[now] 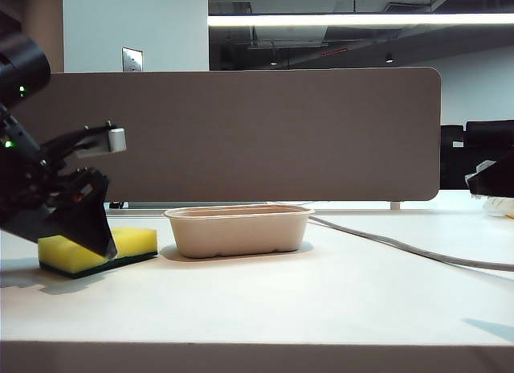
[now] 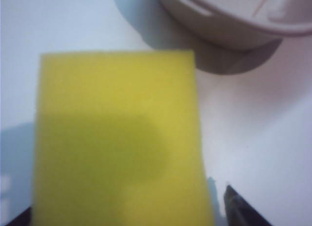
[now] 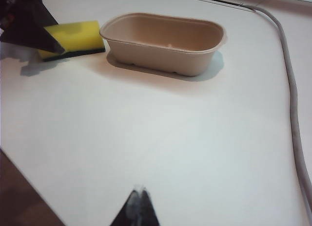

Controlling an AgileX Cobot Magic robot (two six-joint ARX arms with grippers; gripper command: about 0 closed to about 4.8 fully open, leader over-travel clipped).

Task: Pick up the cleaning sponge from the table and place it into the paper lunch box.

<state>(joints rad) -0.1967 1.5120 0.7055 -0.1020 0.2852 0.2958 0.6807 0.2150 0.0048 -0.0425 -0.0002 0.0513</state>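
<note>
The left pincer (image 1: 92,244) is down over the cleaning sponge (image 1: 128,243), a bright yellow block of foam with a thin dark green layer on its bottom. The pincer is spread wide. In the left wrist view the yellow sponge (image 2: 122,138) fills the space between the two dark fingertips (image 2: 239,206), one tip on each side of it. I cannot tell if the tips touch the foam. The sponge lies flat on the big white bench (image 1: 321,301), green side down.

Just beside the sponge sits the paper lunch box (image 1: 239,230), a shallow tan tray made of pressed paper with round corners and a rolled rim. There is a small gap between the two. In the right wrist view the inside of the box (image 3: 165,41) has nothing in it.

The right pincer (image 3: 139,209) is far off to the other side of the bench, well away from the box. Its two dark tips are pressed together and grasp nothing.

A grey cable (image 1: 401,248) runs across the bench behind the box. A wide brown board (image 1: 265,132) stands at the back.
</note>
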